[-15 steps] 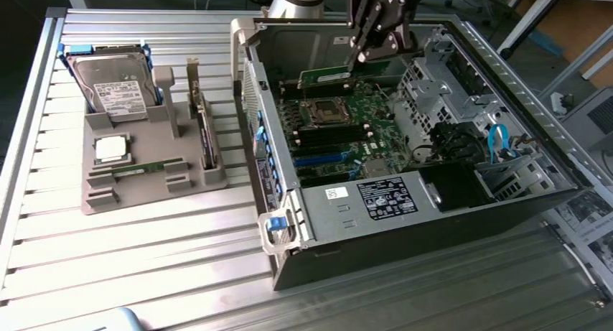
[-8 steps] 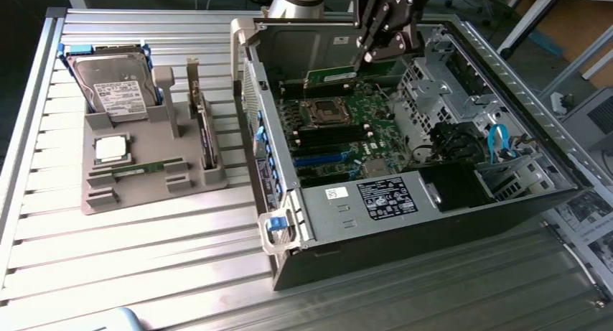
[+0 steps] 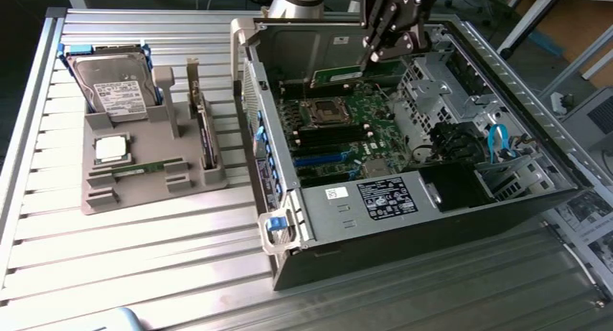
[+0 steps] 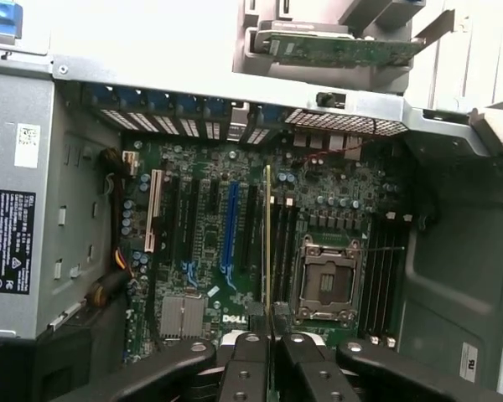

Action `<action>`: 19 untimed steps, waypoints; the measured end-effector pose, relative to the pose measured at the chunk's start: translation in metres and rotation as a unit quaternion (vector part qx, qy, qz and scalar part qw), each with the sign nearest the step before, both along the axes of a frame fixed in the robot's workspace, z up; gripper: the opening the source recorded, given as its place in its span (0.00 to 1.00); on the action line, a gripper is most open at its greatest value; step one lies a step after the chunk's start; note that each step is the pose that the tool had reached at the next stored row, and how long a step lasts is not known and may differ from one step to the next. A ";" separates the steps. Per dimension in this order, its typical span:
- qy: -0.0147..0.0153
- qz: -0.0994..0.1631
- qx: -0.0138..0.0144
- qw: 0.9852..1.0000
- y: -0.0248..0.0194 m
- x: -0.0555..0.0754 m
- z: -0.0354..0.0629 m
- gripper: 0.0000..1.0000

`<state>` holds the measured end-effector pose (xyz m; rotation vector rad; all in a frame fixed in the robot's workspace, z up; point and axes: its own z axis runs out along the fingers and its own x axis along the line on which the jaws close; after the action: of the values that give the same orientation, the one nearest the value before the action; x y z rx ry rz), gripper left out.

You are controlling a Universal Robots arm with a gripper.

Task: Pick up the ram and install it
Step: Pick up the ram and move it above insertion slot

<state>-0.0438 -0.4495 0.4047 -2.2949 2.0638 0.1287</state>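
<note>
gripper [image 4: 271, 339]: closed down to a thin gap, pinching the ram by its edge
ram [image 4: 268, 251]: in the gripper, seen edge-on from the wrist view as a thin yellow-green line. It hangs over the motherboard [image 4: 201, 209], not seated in any slot.
ram line-up: runs just beside the processor socket [image 4: 327, 285], between the socket and the blue slot [image 4: 230, 226]
arm: in the exterior view it comes in over the far rim of the open computer case [image 3: 431, 238], with the gripper high above the board
case: lies on its side on the bench [image 3: 143, 273], side panel off. The power supply [image 4: 25, 209] with its black label sits at one end.
holder [image 3: 100, 194]: grey tray on the bench, at the exterior view's left, well apart from the gripper
holder contents: hard drive [image 3: 115, 87] upright at the back, square silver chip [image 3: 112, 148] lying flat, a green strip [image 3: 143, 166] in a front slot, a card [image 3: 203, 123] standing on edge on the case side
</note>
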 end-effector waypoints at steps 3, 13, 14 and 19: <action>0.000 0.000 0.000 1.000 0.0000 0.005 0.0000 0.12; 0.000 0.000 0.000 1.000 0.0000 0.023 0.0000 0.12; 0.000 0.000 0.000 1.000 0.0000 0.025 0.0000 0.12; 0.000 0.000 0.000 1.000 0.0000 0.033 0.0000 0.12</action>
<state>-0.0104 -0.4495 0.4047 -2.2954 2.0644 0.1278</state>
